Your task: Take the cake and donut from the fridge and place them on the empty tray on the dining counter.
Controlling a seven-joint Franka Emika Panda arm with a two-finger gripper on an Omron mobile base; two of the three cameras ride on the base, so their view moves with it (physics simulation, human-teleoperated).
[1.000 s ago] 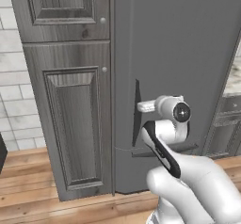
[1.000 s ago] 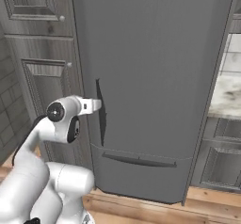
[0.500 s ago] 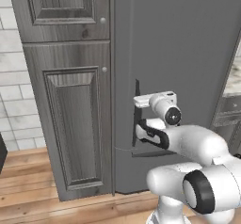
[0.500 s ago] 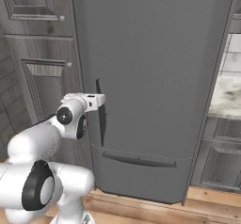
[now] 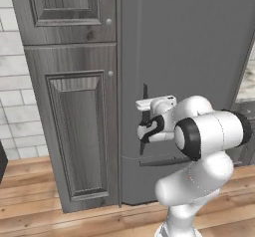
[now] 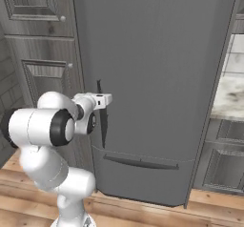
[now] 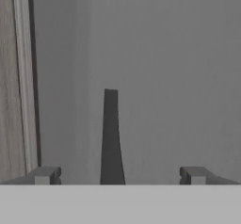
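Standing shut in front of the jaws, the fridge [image 5: 189, 57] shows a tall plain grey door whose face takes up most of the hand view [image 7: 155, 77]. Its dark vertical handle [image 7: 111, 138] rises straight ahead of the jaws, between the two finger tips [image 7: 43, 175], which stand wide apart on either side of it without touching it. From the left base view the handle [image 5: 145, 119] is a thin dark bar near the door's left edge, and the jaws [image 5: 144, 129] sit right at its upper half, with the white hand and wrist just behind them. From the right base view the same handle [image 6: 100, 114] runs upright beside the jaws [image 6: 104, 108], and the hand's pale front block reaches level with its upper part. Whether the finger tips reach past the bar or stop just short of it cannot be told from the base views.

Below the jaws, a long dark horizontal grip [image 6: 140, 162] crosses the lower drawer front of the fridge [image 6: 157, 54]. To the left of the jaws stands a grey wood-panelled cabinet [image 5: 74, 126] with raised panels and small round knobs [image 5: 110, 73]; a strip of it borders the door's edge in the hand view [image 7: 10, 86]. Further left, pale wall tiles [image 5: 17, 116] meet a wooden plank floor [image 5: 45, 216]. Well to the right of the jaws, a marbled surface [image 6: 231, 97] sits above more grey cabinet fronts [image 6: 224, 166].
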